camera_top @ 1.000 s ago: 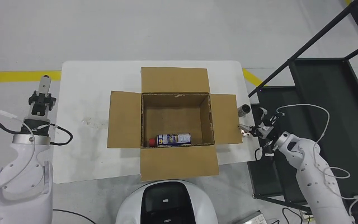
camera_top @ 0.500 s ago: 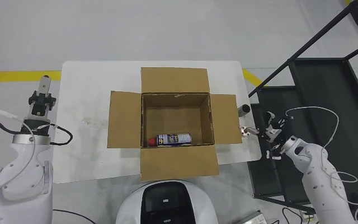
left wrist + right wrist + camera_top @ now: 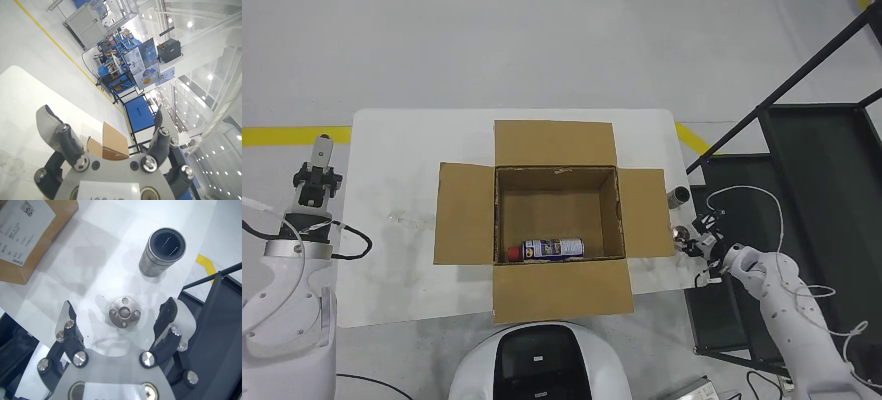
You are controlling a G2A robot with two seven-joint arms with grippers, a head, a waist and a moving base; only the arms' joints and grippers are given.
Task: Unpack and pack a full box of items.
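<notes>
The right gripper [image 3: 119,305] hangs over the table [image 3: 412,170] near its edge. Its two fingers are spread wide and hold nothing. One round metal flange [image 3: 124,312] lies flat on the table in the gap between them and touches neither finger. It has a central bore and four small holes around it.

One metal cylinder [image 3: 160,255] sits on the table ahead of the fingertips, on the side of the finger whose ribbed pad shows. It is apart from the flange, and its dark open bore faces the wrist camera. That makes two loose metal parts near this gripper. Ahead on the other finger's side is a corner of a flap of the one cardboard box [image 3: 554,142], with a single white label on it.

From above, the box stands open with all four flaps folded outward. One spray can [image 3: 552,247] lies on its side inside, against the wall nearest the robot.

The left gripper [image 3: 103,111] is also spread wide, with nothing between its two fingers. In the top view it sits past the table's far side from the right gripper, well apart from the box. In its own wrist view, the table and part of the box lie beyond and below its fingers.

Next to the right arm stands one dark metal rack [image 3: 802,200].
</notes>
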